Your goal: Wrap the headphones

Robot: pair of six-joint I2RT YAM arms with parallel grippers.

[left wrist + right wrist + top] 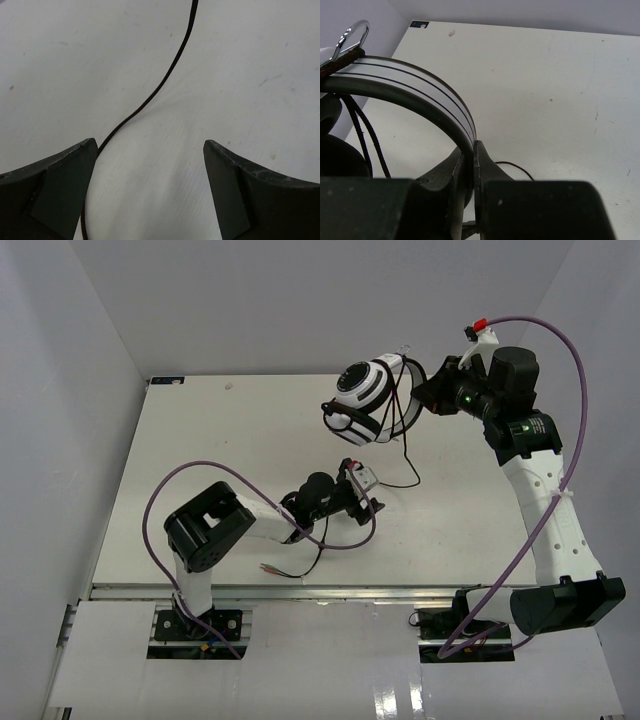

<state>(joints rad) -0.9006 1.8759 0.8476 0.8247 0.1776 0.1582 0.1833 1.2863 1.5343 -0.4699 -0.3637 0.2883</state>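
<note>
White table point(200, 430) | white-black headphones point(362, 388) aloft, cable point(170, 70) dangling | right hand point(472, 150) pinching headband point(420, 100) | left hand point(150, 144) spread

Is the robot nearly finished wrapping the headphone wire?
Not yet. The right claw holds the headphones up by the headband, with a few strands seemingly draped over them. The left claw is open around the cable. A long stretch lies loose on the table, unwrapped.

Headphones point(362, 390): glossy white plastic cups, smooth white-and-dark headband point(420, 106). The cable point(167, 75) is thin, matt black. Table point(250, 60) is matt white, lightly scuffed. Left gripper point(150, 150) has matt black plastic fingers point(60, 195) with worn edges.
</note>
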